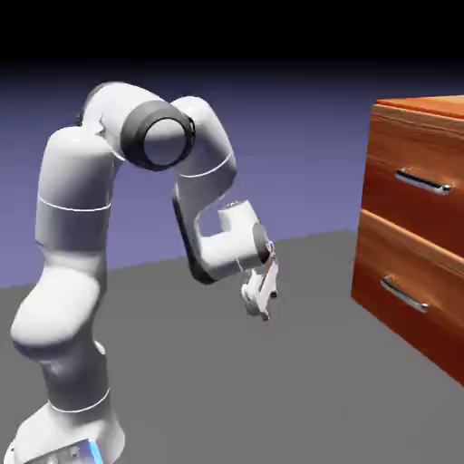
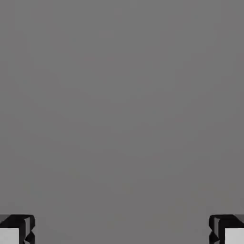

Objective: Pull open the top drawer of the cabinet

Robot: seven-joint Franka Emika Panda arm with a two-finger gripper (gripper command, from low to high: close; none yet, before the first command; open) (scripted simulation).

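Gripper (image 1: 260, 299) wide open and empty above grey table (image 1: 299, 381), cabinet (image 1: 399, 154) well apart at three o'clock, top drawer (image 1: 408, 186) shut.

A flat, matte grey tabletop (image 1: 299, 381) fills the lower part of the exterior view, its far edge running up toward the right. Behind it rises a plain blue-violet backdrop (image 1: 299, 136), darkening to black along the top. In the hand view, plain grey surface (image 2: 122, 105) fills almost everything.
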